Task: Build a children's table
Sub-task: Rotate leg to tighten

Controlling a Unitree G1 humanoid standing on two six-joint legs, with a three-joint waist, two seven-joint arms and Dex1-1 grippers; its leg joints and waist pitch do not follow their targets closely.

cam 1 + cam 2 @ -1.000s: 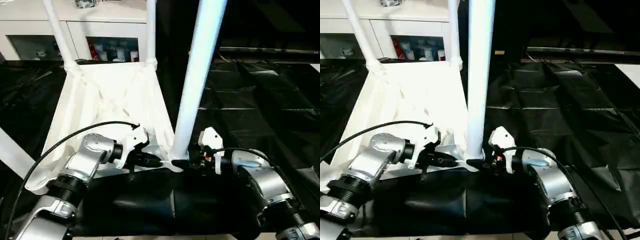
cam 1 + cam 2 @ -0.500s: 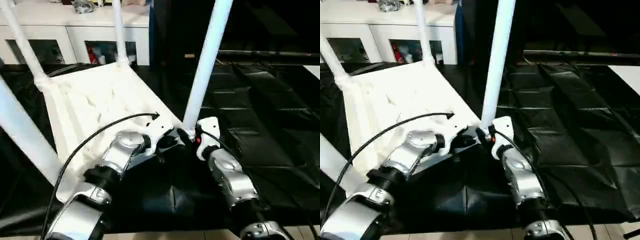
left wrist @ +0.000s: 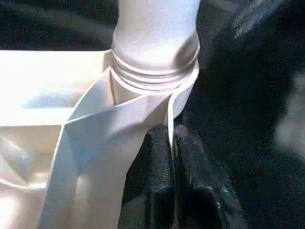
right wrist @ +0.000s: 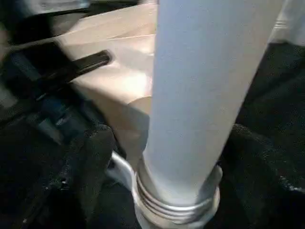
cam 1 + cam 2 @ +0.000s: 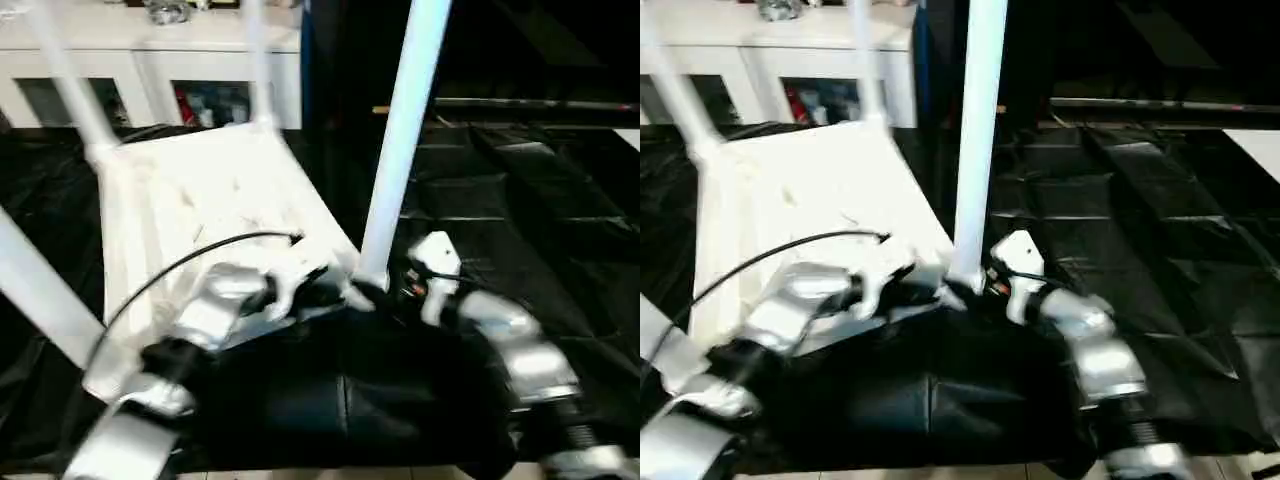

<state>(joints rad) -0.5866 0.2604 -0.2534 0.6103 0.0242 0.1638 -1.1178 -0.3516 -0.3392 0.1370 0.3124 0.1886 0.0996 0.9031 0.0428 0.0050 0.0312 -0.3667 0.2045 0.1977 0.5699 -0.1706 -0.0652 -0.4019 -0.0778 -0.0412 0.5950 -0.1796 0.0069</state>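
The children's table lies upside down on black sheeting, its white top (image 5: 200, 200) ribbed side up. Three legs stand in corner sockets: the near leg (image 5: 400, 150), a back leg (image 5: 65, 80) and another back leg (image 5: 255, 60). A further leg (image 5: 35, 290) crosses the left edge. My left gripper (image 3: 171, 143) is shut on the top's thin rim just beside the near leg's socket (image 3: 152, 81). My right gripper (image 4: 176, 157) is open, its fingers (image 4: 90, 162) standing on either side of the near leg's base (image 4: 181, 200), with a gap on one side.
A white cabinet (image 5: 150, 60) with glass-front shelves stands behind the table top. Black sheeting (image 5: 520, 200) covers the floor to the right and in front. A black cable (image 5: 180, 265) arcs over my left forearm.
My right gripper's fingers have spread wider around the near leg's base. The left gripper has kept its hold on the rim. The head views have shifted.
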